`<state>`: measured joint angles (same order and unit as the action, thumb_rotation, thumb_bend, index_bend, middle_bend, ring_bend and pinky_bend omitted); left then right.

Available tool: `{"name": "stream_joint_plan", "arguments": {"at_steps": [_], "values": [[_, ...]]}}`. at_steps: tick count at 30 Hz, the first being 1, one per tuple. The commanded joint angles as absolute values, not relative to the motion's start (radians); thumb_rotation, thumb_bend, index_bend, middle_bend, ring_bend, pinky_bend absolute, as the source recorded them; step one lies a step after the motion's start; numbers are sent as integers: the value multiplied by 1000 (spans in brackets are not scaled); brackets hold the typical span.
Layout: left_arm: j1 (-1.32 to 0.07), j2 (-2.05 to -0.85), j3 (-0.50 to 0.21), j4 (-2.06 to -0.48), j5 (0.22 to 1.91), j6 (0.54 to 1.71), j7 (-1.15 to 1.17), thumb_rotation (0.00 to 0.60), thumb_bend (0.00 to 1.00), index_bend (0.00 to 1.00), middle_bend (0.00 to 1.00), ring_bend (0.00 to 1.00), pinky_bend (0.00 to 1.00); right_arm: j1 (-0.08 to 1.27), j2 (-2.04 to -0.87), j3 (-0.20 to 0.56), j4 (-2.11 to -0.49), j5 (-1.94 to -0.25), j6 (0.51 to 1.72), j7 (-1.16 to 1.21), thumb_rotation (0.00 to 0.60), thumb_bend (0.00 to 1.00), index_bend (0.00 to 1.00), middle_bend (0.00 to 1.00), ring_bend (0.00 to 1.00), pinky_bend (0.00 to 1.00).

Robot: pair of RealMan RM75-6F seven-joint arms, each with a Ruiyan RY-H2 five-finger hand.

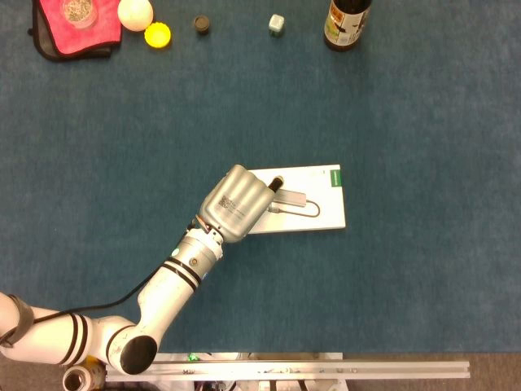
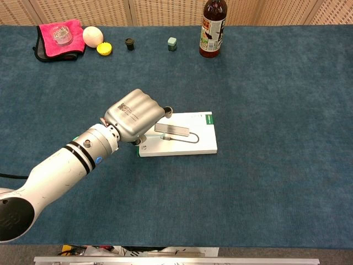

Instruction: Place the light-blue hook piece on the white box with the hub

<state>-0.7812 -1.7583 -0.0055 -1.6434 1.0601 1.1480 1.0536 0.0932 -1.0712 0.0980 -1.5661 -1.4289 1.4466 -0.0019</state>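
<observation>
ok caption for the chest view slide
Left hand over the left end of the white box, beside the hub lying on it.

Silver left hand (image 1: 235,204), white box (image 1: 319,208) green-edged, blue table (image 1: 423,138), pink cloth (image 1: 69,24).

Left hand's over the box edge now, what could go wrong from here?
The left hand covers the near end of the white box, but the hook piece is visible; it is not held. Fingers sit close to the hub and may nudge it, or shift the box.
</observation>
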Motion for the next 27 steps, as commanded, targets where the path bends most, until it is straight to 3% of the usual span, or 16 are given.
{"name": "stream_joint_plan", "arguments": {"at_steps": [1,8,15,27], "values": [[-779,-1757,-4,-1653,1059,1150,1057,600,223,260,790,843,864,94,-1071,97,-1568,-1432,1447,-3,600,143,160,285,252,329],[-774,-1771,-2,-1657,1064,1154,1058,600,204,227,789,842,854,93,-1071,96,-1569,-1435,1448,-4,600,143,160,285,252,329],[-770,-1763,9,-1672,1068,1149,1060,600,196,313,788,842,845,87,-1070,96,-1567,-1429,1452,-1,600,143,160,285,252,329],[-759,-1781,19,-1661,1100,1157,1051,599,135,329,788,841,840,84,-1071,96,-1567,-1430,1454,0,600,143,160,285,252,329]]}}
